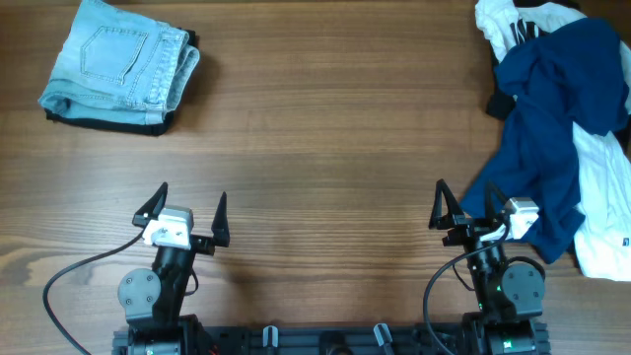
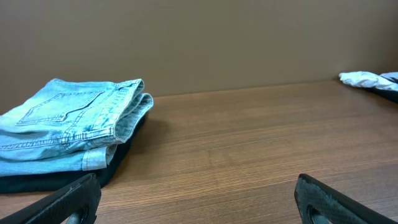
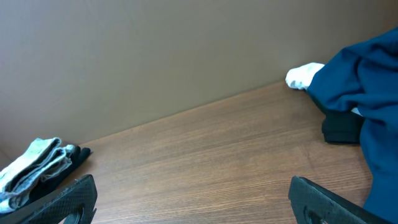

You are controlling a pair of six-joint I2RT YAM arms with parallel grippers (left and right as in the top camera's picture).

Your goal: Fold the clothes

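The wooden table (image 1: pixel 325 128) fills the overhead view. The largest garment, the dark-blue shirt (image 1: pixel 552 128), lies crumpled in a heap at the far right, trailing from the back edge down toward the front. It lies on top of a white shirt (image 1: pixel 603 232), which shows beside it at the right edge and again as a bunched bit at the far corner. At the far left corner, well apart from that heap, a pair of light folded jeans (image 1: pixel 118 64) sits on a flat dark garment (image 1: pixel 99 123) whose edge shows along the near side. A small black piece (image 1: pixel 501 104) pokes out from the blue shirt's left side and rests on the wood. The left gripper (image 1: pixel 192 199) hovers at the front left over bare table, its jaws spread wide with nothing between them. The right gripper (image 1: pixel 463 205) is at the front right, also spread wide and empty. Its outer finger is high above the blue shirt's lower part, not touching it.
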